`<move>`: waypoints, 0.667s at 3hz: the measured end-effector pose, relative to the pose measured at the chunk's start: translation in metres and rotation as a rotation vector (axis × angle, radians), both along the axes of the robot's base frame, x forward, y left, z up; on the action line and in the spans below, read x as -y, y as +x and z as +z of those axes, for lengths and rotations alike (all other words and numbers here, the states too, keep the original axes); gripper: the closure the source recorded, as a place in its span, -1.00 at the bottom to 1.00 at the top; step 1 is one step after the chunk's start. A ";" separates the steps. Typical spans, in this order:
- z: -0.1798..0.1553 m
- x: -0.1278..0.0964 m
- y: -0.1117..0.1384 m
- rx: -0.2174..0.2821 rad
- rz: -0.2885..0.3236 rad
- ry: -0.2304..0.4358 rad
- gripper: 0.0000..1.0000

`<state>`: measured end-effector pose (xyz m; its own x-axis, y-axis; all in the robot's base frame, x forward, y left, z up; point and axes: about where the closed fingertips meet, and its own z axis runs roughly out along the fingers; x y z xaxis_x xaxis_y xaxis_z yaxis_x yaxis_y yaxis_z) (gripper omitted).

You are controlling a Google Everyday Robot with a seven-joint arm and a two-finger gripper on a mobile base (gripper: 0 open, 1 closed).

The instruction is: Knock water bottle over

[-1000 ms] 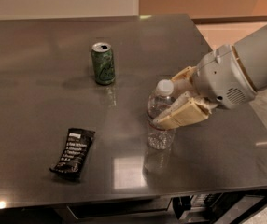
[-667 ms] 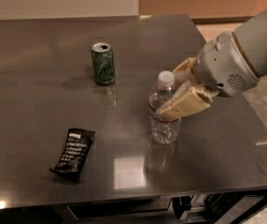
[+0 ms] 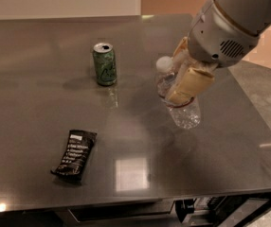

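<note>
Clamps the tilted water bottle [image 3: 185, 115] in the hand [image 3: 174, 86] over the bench [image 3: 221, 155], near a green can [image 3: 104, 64] with unreadable script.

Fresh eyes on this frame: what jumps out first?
The gripper over the right-centre of the table, closed around the water bottle, which is tilted with its white cap leaning left. After that, the green can standing upright further left, and the dark snack bar lying flat toward the front edge.
</note>
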<state>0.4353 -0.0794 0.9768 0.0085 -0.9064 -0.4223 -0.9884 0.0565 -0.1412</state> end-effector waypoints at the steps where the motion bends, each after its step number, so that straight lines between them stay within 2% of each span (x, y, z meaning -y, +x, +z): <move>1: -0.015 -0.002 0.002 -0.020 0.079 -0.169 1.00; 2: -0.039 -0.010 0.006 -0.057 0.165 -0.281 1.00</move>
<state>0.4415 -0.0693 0.9379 0.1489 -0.9759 -0.1597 -0.9877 -0.1388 -0.0727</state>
